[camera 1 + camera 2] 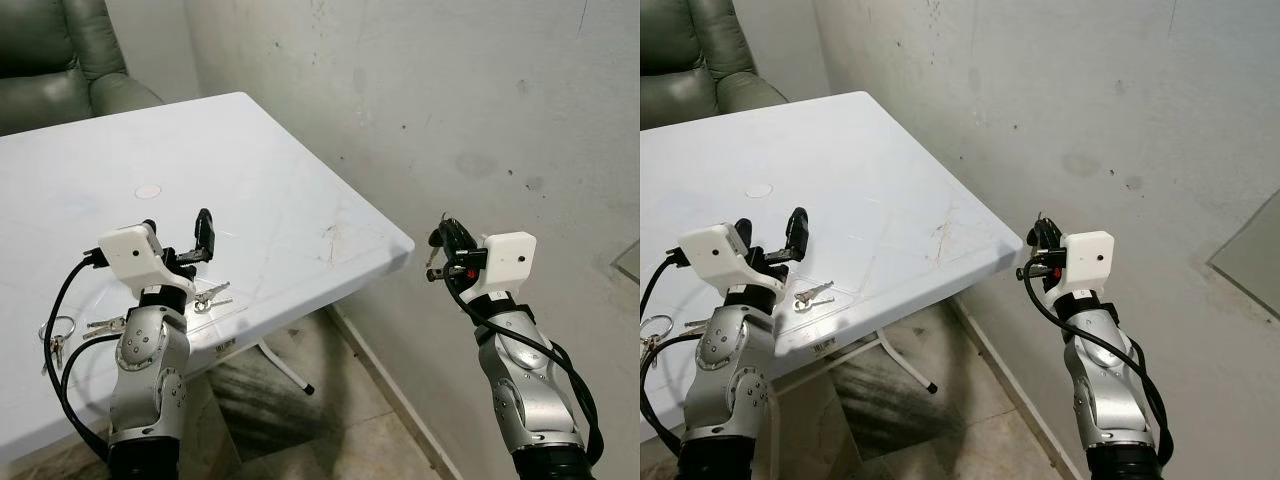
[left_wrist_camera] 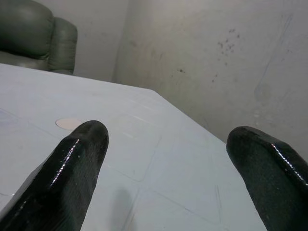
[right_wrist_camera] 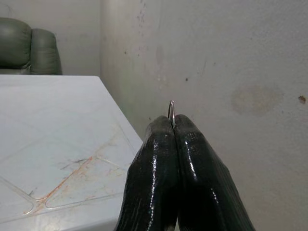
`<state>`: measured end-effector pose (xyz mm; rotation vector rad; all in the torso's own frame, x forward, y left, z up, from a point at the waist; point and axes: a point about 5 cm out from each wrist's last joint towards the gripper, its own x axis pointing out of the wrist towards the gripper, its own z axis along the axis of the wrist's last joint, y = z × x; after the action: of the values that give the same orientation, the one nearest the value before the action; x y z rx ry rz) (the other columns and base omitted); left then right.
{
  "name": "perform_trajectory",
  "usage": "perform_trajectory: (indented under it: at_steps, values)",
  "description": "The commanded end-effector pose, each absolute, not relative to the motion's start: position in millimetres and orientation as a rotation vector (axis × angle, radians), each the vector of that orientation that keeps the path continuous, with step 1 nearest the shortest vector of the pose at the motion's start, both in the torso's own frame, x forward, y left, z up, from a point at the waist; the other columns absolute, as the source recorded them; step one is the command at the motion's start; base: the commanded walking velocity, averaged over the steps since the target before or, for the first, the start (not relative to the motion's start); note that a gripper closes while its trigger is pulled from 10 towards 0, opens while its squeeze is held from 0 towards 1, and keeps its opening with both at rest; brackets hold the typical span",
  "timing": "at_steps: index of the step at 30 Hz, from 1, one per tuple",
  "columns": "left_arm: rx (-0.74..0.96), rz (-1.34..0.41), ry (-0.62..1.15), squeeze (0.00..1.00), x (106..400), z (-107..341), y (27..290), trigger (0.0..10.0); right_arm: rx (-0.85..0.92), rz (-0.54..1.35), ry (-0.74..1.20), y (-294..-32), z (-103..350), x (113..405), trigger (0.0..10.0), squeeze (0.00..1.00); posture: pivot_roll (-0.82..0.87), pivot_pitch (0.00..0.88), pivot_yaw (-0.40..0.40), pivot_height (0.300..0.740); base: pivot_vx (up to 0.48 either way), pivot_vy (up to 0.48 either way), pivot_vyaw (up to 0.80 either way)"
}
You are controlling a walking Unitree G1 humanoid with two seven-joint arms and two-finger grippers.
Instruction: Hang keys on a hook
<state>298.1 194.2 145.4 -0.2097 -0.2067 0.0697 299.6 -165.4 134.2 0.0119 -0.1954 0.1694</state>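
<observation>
The right gripper [image 3: 173,126] pinched a key ring [image 3: 171,109] between pressed fingers, held off the table's corner near the wall [image 1: 480,110]. The left gripper [image 2: 168,159] hovered spread above the white table [image 1: 280,190], near 2 loose keys [image 1: 212,294].

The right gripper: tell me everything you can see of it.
The right gripper ends a silver arm with a white camera housing and black cabling. It is raised beside the table's corner, out over the floor, facing the stained wall. Its two long, glossy black fingers are pressed together, pinching a thin metal key ring whose loop pokes out above the fingertips. Keys dangle from the ring.
</observation>
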Motion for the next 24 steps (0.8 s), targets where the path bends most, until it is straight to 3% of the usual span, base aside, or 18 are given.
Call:
perform_trajectory:
  at_steps: [1, 14, 19, 24]
  values:
    - [-0.202, 0.066, -0.215, 0.0, 297.2, 148.8, 191.2, 10.0, 0.01, 0.156, -0.212, -168.6, 140.0, 299.0, 10.0, 0.0, 0.01, 0.0, -0.057, 0.74, 0.0, 0.0, -0.73]
    - [-0.177, 0.053, -0.212, 0.0, 295.4, 148.3, 189.1, 10.0, 0.013, 0.154, -0.209, -168.5, 140.1, 298.3, 10.0, 0.0, 0.01, 0.0, -0.056, 0.74, 0.0, 0.0, -0.72]
    - [-0.187, 0.045, -0.213, 0.0, 295.0, 148.9, 187.6, 10.0, 0.015, 0.155, -0.208, -167.6, 139.7, 298.0, 10.0, 0.0, 0.01, 0.0, -0.055, 0.74, 0.0, -0.48, -0.72]
    - [-0.22, 0.05, -0.212, 0.0, 294.7, 148.5, 186.1, 10.0, 0.014, 0.157, -0.206, -167.3, 139.1, 297.0, 10.0, 0.0, 0.01, 0.0, -0.053, 0.74, 0.0, 0.0, -0.72]
